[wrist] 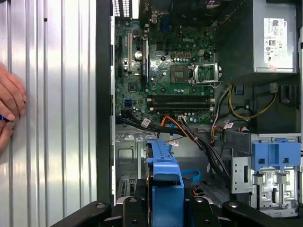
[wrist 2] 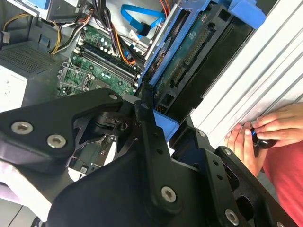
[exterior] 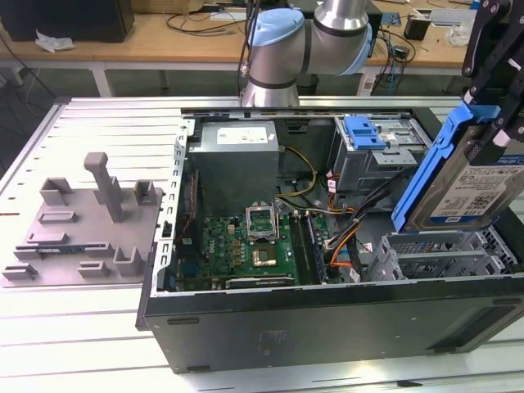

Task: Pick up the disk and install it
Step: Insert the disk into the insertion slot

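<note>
Exterior view first: my claw (exterior: 494, 115) is clamping the disk (exterior: 479, 184) by its blue caddy rail (exterior: 426, 172). I'm holding it in the air, tilted up on edge with the label facing the camera. It's hanging above the silver drive cage (exterior: 442, 254) at the exterior view's right end of the open computer case (exterior: 327, 327), and it's not touching the cage. The grey fixture plate (exterior: 82, 229) is sitting well apart, near the table's (exterior: 98, 352) opposite edge.

Second wrist view: I'm looking past my black fingers (wrist 2: 147, 123) at the disk's underside, connector end showing, with the motherboard (wrist 2: 102, 56) beyond. A person's hand (wrist 2: 265, 132) is resting on the table beside the case.

First wrist view: I'm seeing the rail edge-on, pinned between my jaws, with loose cables (wrist: 194, 135) running just beside it.

My read is that the pickup's done and I'm in the install step. Seating it looks like it calls for levelling the disk, squaring the rail with the cage, and keeping clear of those cables.
</note>
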Robot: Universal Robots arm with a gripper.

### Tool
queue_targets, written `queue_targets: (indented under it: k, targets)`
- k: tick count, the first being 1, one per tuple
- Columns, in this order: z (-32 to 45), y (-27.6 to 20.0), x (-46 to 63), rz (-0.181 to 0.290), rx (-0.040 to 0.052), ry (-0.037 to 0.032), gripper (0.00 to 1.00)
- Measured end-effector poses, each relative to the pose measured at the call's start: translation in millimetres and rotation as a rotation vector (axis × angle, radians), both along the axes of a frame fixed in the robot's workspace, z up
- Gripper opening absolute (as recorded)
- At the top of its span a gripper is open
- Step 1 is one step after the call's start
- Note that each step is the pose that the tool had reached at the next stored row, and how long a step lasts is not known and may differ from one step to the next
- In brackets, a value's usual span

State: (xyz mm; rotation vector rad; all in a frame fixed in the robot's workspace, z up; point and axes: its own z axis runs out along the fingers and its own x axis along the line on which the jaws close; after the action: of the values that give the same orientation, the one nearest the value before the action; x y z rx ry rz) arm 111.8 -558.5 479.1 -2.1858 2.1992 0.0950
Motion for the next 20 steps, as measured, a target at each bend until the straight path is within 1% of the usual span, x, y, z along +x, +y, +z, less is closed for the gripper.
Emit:
queue_targets:
  k: [7,18,19,20]
  targets:
    - [-1.0,0.0,3.6,0.000,-0.0001,0.0000,0.37]
    - [-1.5,0.0,3.6,0.000,0.0000,0.0000,0.37]
    - [-2.1,0.0,3.6,0.000,-0.0001,0.0000,0.37]
    - [-4.3,0.0,3.6,0.000,0.0000,0.0000,0.37]
